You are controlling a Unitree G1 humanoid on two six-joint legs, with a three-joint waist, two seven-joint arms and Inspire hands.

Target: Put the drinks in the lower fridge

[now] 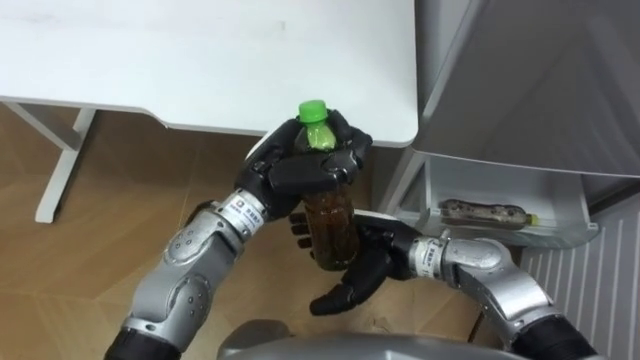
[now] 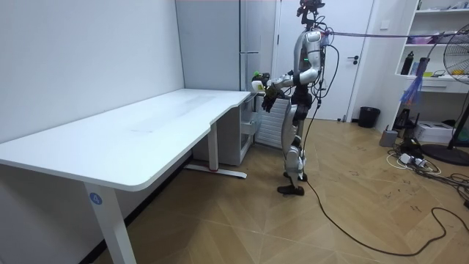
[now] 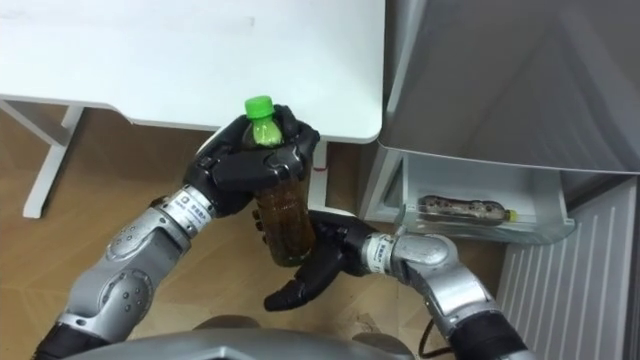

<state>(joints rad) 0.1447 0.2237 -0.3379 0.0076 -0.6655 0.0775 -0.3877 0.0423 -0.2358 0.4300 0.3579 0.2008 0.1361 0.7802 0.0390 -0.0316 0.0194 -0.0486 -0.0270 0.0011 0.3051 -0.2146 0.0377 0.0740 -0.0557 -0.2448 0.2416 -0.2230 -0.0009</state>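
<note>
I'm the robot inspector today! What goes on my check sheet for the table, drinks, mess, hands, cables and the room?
Surface: white table, next to the fridge.
Job's things: green-capped bottle held upright; another bottle lying in the lower fridge's open shelf.
Clutter: nothing seen.
Hands: left hand curled round the green-capped bottle's top; right hand open under its base.
Cables: loose cables on the floor.
Surroundings: fan, bin.
</note>
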